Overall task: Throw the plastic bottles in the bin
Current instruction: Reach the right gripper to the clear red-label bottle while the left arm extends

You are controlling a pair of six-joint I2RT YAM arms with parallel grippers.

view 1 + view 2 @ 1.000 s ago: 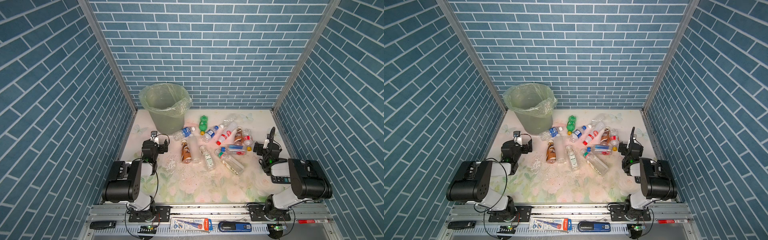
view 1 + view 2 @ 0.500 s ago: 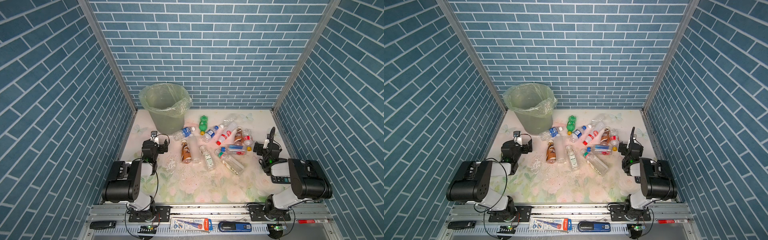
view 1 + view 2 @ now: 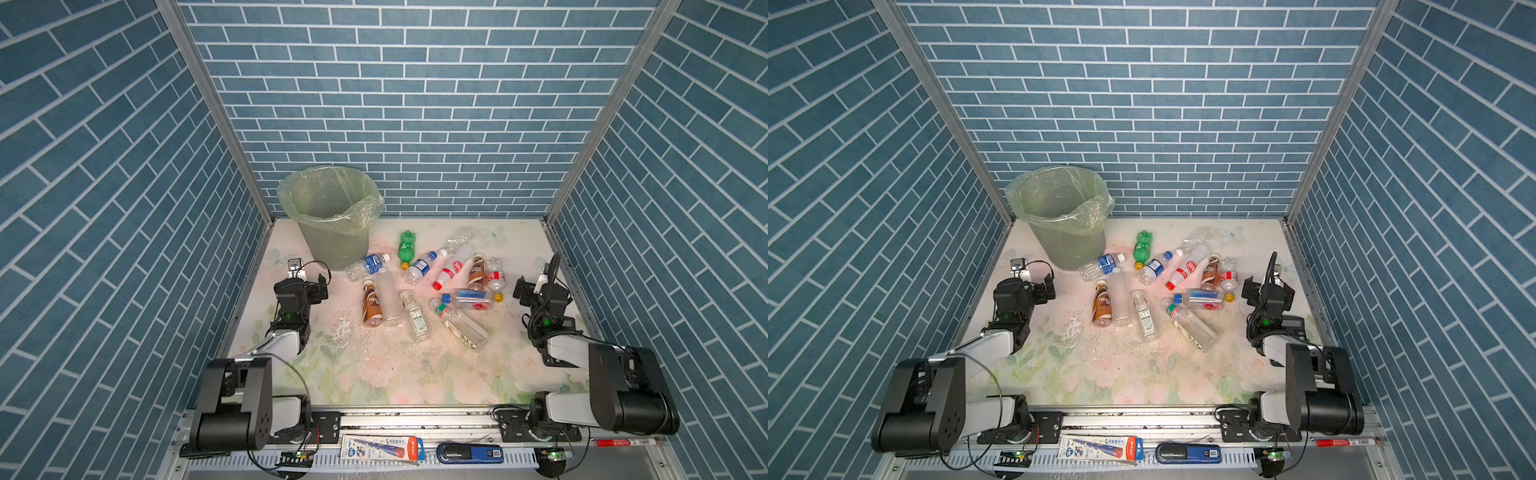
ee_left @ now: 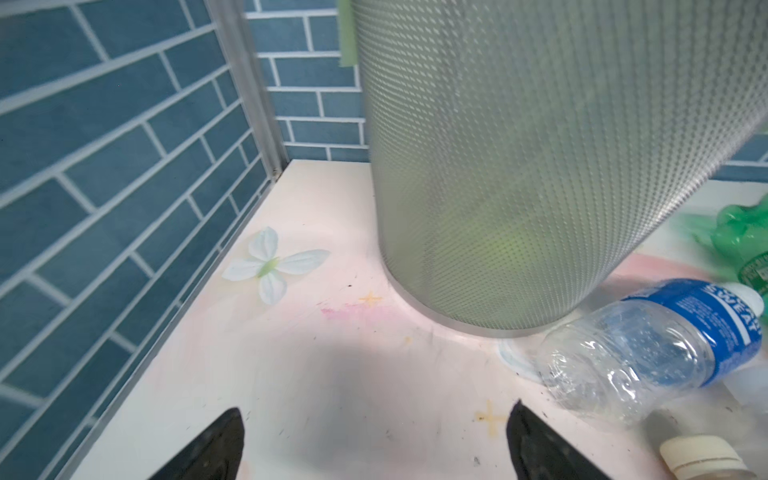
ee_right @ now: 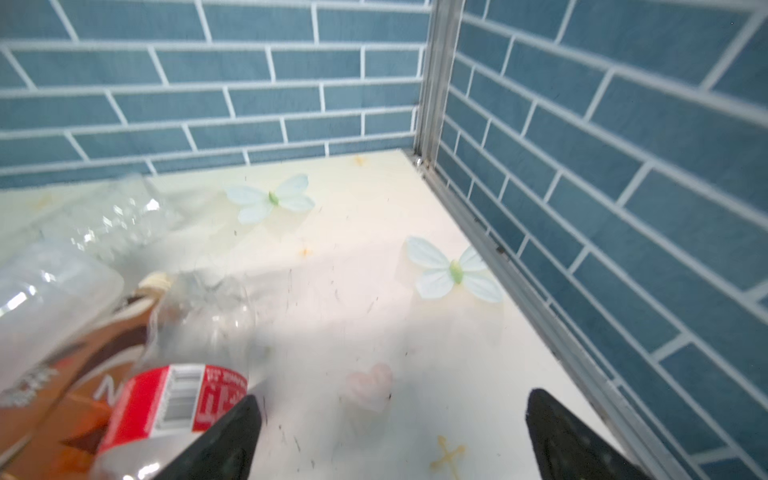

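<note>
The bin (image 3: 336, 245) (image 3: 1067, 245) stands at the back left, lined with a pale green bag; its textured wall (image 4: 519, 166) fills the upper right of the left wrist view. Several plastic bottles lie scattered on the table's middle: a green one (image 3: 406, 246), a blue-labelled one (image 3: 368, 266) (image 4: 648, 345) against the bin's foot, a brown one (image 3: 371, 305), a red-capped one (image 3: 451, 266). My left gripper (image 3: 308, 286) (image 4: 374, 411) is open over bare table, left of the blue-labelled bottle. My right gripper (image 3: 537, 287) (image 5: 392, 397) is open, with a red-labelled bottle (image 5: 174, 399) beside one finger.
Blue brick walls close in the left, back and right sides. A metal edge strip (image 5: 519, 282) runs close beside my right gripper. A black calculator (image 3: 1292, 322) lies partly under my right arm. A toothpaste box (image 3: 380, 446) and a marker (image 3: 619, 442) lie on the front rail.
</note>
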